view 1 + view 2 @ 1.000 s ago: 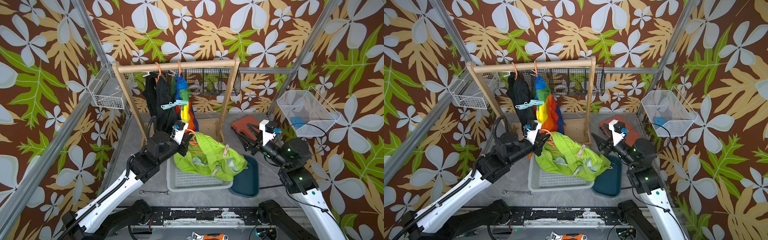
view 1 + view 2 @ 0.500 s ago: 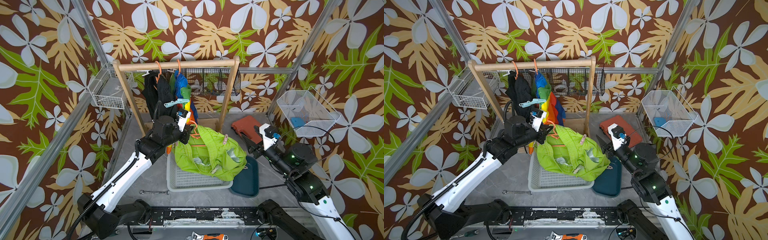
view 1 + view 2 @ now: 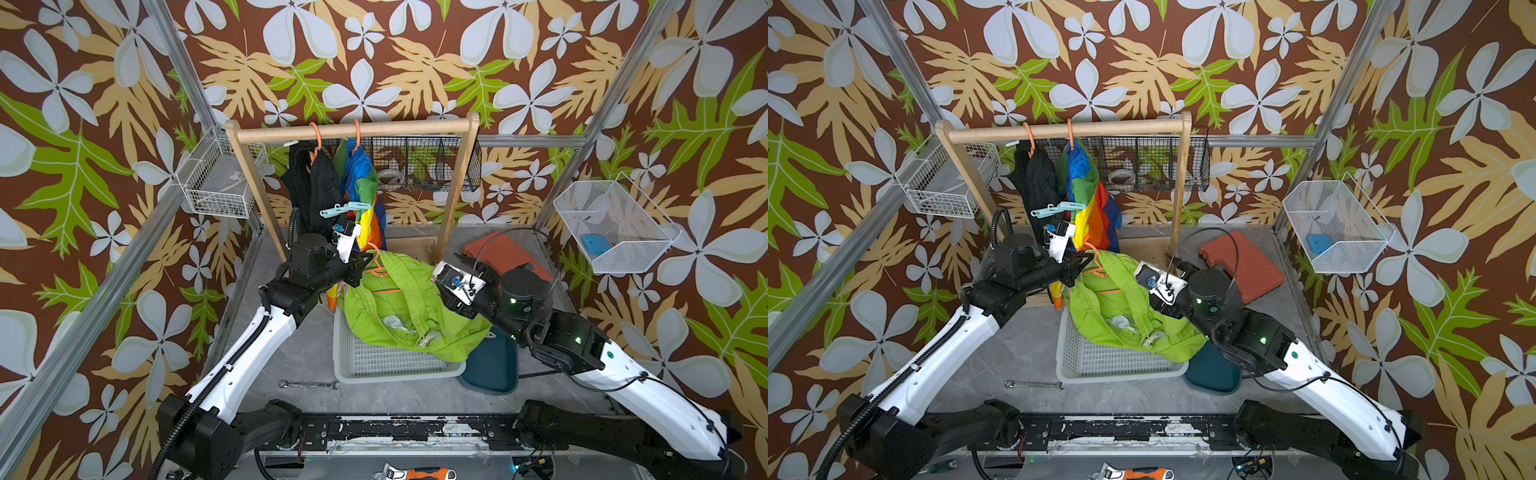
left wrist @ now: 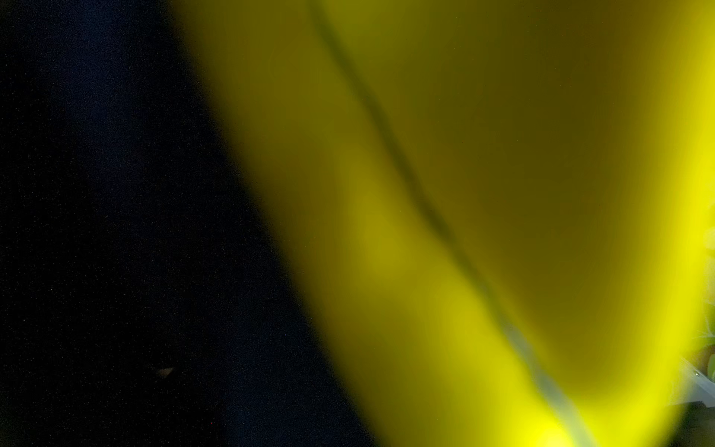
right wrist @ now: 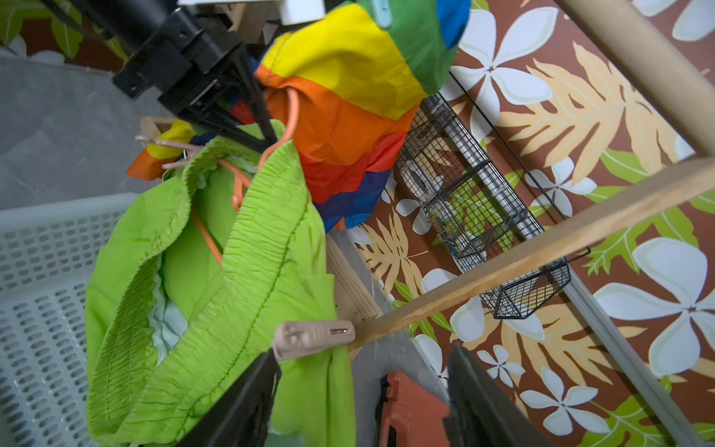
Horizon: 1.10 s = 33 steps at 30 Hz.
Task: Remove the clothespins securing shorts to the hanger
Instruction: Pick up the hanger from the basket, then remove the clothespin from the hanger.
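Left claw [image 3: 366,261] [image 3: 1084,259] [image 5: 269,137]: pinched tight on the neck of the orange hanger [image 3: 376,266] [image 5: 240,182], at the centre of both top views, just under the hanging clothes.
Orange hanger: its hook points up and is tilted. Its arms run inside the waistband of the lime green shorts [image 3: 407,307] [image 3: 1129,299] [image 5: 251,271].
Lime green shorts: at the centre of the frame, with the waistband raised on the hanger. The rest slumps into the white plastic basket [image 3: 395,374] and spills over its right rim.
Right claw [image 3: 467,261] [image 3: 1183,266] [image 5: 360,387]: jaws spread wide, gripping nothing. It is right of centre in both top views and points at the near end of the waistband.
Beige clothespin [image 5: 313,334]: clipped on the waistband edge nearest the right claw. It lies just ahead of the gap between the jaws, at the tip of one finger [image 5: 247,394]. Whether they touch cannot be told.
Second beige clothespin [image 5: 166,151]: at the far end of the same waistband, close beside the left claw.
Mint clothespins [image 3: 345,209] [image 3: 1057,209]: two side by side on the hanging garments, just above the left claw and left of centre.
Black shorts [image 3: 311,187] [image 3: 1038,178]: hanging from the wooden rail [image 3: 415,126], upper centre-left.
Colour-blocked shorts [image 3: 365,195] [image 3: 1088,195] [image 5: 348,77]: hanging on the same rail, touching the right side of the black pair.
Left wrist view: only blurred yellow and dark shapes, pressed too close to identify.
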Each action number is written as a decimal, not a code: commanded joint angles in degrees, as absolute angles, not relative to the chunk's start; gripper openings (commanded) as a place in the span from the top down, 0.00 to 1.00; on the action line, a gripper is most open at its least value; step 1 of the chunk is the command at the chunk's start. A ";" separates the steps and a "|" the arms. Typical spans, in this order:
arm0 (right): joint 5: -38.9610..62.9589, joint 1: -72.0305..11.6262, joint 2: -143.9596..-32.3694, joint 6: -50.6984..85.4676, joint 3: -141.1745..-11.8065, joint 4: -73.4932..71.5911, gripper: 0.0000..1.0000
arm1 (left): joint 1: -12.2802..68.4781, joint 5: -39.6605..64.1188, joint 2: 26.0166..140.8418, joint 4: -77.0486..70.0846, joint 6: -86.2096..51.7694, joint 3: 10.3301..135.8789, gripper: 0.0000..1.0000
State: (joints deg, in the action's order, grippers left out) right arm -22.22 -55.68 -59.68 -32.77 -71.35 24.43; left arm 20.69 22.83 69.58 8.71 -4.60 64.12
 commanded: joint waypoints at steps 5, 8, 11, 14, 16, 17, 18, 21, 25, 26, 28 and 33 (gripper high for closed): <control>-39.68 -61.39 -60.39 -40.78 -69.06 23.03 0.30 | 19.86 24.08 69.24 5.17 -6.06 63.55 1.00; -40.78 -61.44 -59.74 -42.26 -68.77 22.86 0.30 | 19.88 24.43 69.55 5.21 -6.24 63.52 1.00; -39.56 -61.43 -60.39 -42.17 -69.53 23.76 0.30 | 19.92 24.76 69.61 5.06 -6.35 63.41 1.00; -38.19 -61.44 -61.82 -41.92 -70.34 25.12 0.30 | 19.88 24.68 69.72 5.19 -6.18 63.37 1.00; -37.09 -61.37 -62.85 -40.98 -71.49 27.11 0.30 | 19.91 24.45 69.78 5.49 -6.07 63.56 1.00; -36.56 -61.35 -63.24 -40.50 -72.16 28.28 0.30 | 19.87 24.34 69.71 5.45 -6.02 63.58 1.00; -35.92 -61.43 -63.60 -39.93 -72.88 29.33 0.30 | 19.88 24.39 69.78 5.54 -5.98 63.61 1.00; -35.26 -61.34 -64.37 -39.46 -73.49 30.66 0.30 | 19.91 24.78 69.74 5.55 -6.06 63.70 1.00; -33.69 -61.35 -66.09 -38.18 -74.61 32.00 0.30 | 19.84 24.77 69.45 5.62 -5.98 63.63 1.00; -33.51 -61.35 -66.56 -37.86 -74.83 32.48 0.30 | 19.82 24.78 69.47 5.62 -5.91 63.71 1.00; -33.32 -61.34 -67.32 -37.05 -75.19 33.15 0.30 | 19.84 24.77 69.47 5.80 -5.89 63.72 1.00; -32.13 -60.52 -67.06 -37.35 -74.16 30.78 0.33 | 19.85 25.31 69.17 5.63 -6.06 63.72 1.00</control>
